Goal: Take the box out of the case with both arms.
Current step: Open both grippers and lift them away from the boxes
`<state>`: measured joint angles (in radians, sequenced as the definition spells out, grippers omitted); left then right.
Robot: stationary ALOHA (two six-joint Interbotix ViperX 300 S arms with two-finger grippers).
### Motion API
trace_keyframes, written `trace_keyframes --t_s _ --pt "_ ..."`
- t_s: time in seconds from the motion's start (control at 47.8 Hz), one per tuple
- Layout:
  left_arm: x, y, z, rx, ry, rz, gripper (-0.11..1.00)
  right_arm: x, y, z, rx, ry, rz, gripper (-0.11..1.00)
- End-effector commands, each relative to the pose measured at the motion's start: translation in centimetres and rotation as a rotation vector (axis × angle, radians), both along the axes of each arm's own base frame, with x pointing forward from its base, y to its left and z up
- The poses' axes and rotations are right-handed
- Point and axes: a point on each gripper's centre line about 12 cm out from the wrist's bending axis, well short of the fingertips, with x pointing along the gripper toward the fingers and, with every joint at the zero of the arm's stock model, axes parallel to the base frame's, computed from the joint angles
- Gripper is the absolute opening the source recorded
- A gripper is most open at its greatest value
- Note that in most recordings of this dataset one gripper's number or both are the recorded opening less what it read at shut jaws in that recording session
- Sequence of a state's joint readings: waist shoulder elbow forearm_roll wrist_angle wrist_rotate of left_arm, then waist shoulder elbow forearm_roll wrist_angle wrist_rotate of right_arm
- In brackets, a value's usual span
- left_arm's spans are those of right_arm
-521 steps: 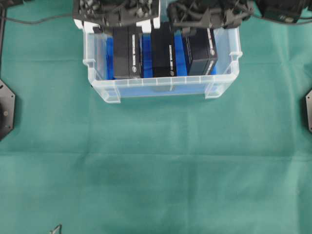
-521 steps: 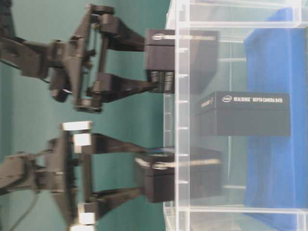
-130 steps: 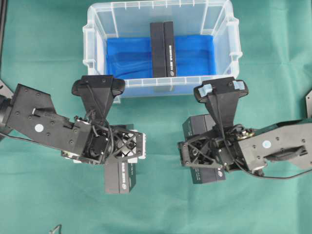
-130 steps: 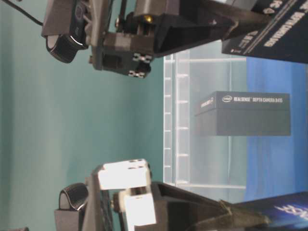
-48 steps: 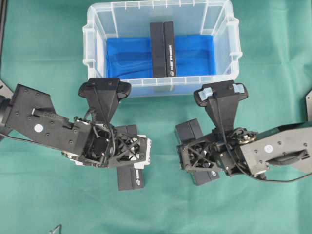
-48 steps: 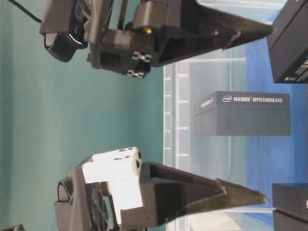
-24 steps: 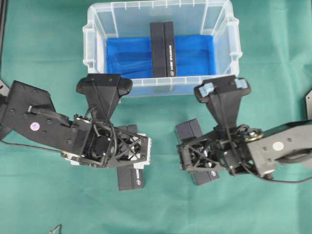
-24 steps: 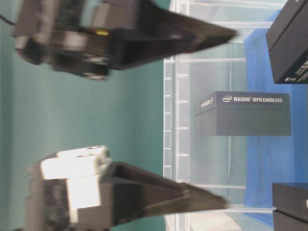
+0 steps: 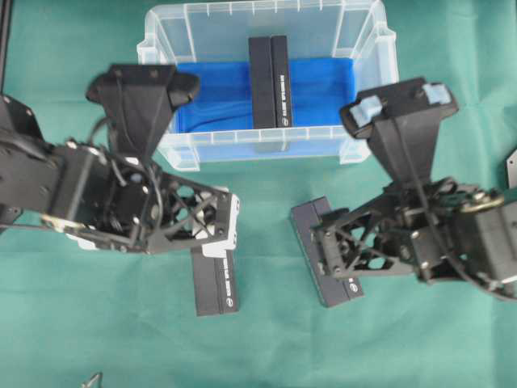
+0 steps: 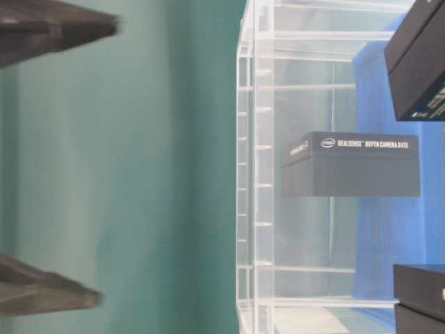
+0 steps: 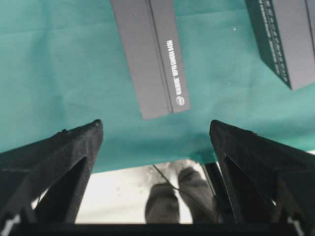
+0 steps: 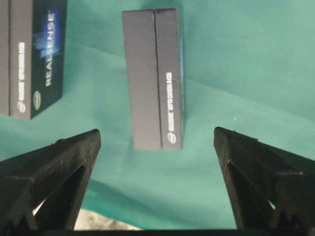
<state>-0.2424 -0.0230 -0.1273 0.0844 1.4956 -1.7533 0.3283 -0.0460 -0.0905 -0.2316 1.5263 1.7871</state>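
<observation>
A table covered edge to edge in a green cloth (image 9: 266, 356), smooth apart from faint fold lines, under even, soft light with no hard shadows. Past the cloth's near edge the left wrist view shows a pale, speckled floor (image 11: 123, 196), where a person's legs in grey trousers and dark shoes (image 11: 170, 194) stand beside a thin black cable.

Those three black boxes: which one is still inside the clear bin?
The middle box, standing on the blue sheet in the bin. The other two boxes lie out on the green cloth.
</observation>
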Motion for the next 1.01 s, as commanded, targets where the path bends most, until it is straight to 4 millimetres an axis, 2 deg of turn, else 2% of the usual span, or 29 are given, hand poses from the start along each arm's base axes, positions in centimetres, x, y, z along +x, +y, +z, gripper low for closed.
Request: trace_keyframes --t_s 0.0,0.168,0.984 --pt "-0.7 0.7 3.3 -0.002 -0.057 0.003 0.85 -0.5 -0.8 2.9 0.000 -0.052 -0.016 0.93" --pt "-1.1 1.3 4.5 0.031 -0.053 0.009 0.85 -0.6 -1.3 3.7 -0.019 -0.053 -0.015 0.93" --pt "-1.2 1.4 4.2 0.039 -0.042 -0.003 0.84 -0.7 -1.2 3.7 -0.018 -0.052 -0.015 0.93"
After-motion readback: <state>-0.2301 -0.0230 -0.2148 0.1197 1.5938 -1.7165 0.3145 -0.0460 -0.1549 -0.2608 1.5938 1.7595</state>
